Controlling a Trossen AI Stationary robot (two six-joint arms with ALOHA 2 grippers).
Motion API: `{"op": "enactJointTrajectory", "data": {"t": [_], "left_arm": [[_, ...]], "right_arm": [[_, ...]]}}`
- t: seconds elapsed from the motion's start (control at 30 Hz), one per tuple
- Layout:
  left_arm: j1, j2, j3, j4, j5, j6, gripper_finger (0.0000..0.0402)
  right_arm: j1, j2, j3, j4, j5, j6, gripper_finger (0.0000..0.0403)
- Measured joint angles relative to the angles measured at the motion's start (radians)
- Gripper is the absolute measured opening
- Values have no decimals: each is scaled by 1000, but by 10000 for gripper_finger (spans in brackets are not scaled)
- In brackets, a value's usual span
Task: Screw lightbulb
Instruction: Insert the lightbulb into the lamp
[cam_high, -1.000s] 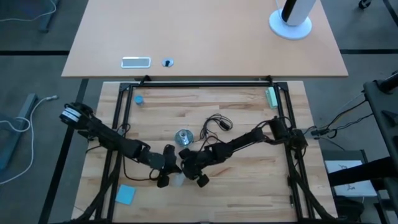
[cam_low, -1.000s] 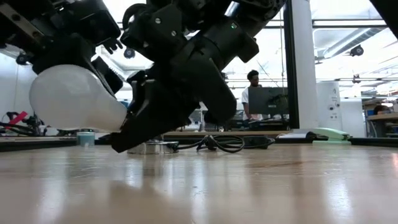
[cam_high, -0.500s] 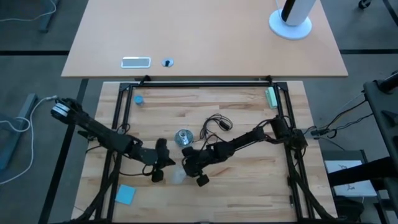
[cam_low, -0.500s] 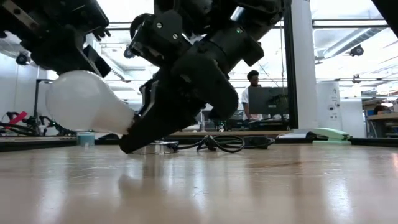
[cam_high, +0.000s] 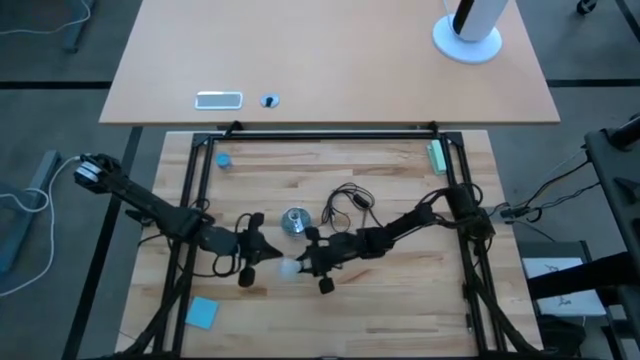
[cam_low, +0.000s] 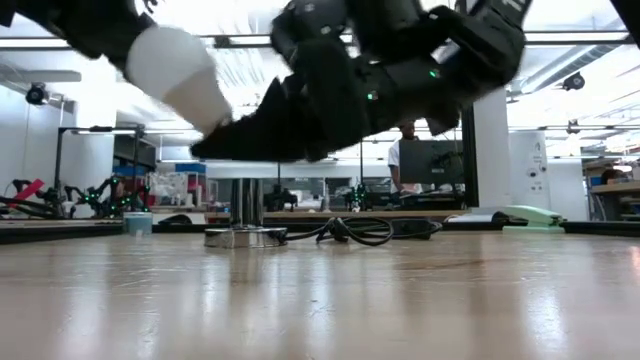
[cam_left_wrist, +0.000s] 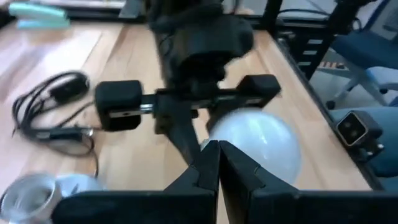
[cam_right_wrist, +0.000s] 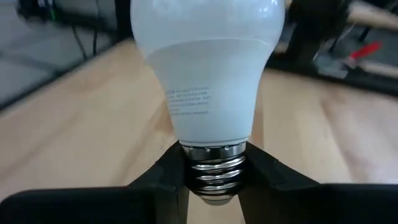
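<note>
Two dark, black-jointed arms (cam_high: 390, 232)

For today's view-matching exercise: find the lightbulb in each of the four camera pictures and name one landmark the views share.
High view: lightbulb, low centre, at the right hand.
Low view: upper left, raised off the table.
Left wrist view: centre-right, behind the shut left hand.
Right wrist view: fills the centre, base clamped.
Shared landmark: the wooden table top.
</note>
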Motion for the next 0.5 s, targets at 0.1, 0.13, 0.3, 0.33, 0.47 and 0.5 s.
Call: {"op": "enactJointTrajectory", "data": {"t": [0.1,0.13,0.3,0.33,0.47,0.5], "left_arm": [[0,-5,0,32,7,34,0],[0,-4,0,48,9,37,0],[0,5,0,59,11,31,19],[0,6,0,55,12,25,27],[-4,7,0,43,25,5,77],[-6,7,0,44,31,6,93]], "right_arm": [[5,0,-60,150,27,16,87],[6,0,-76,188,31,17,87],[21,-3,-110,252,101,14,87],[24,-3,-113,251,118,8,87],[30,-6,-122,242,174,6,87],[30,-6,-122,225,185,14,87]]}}
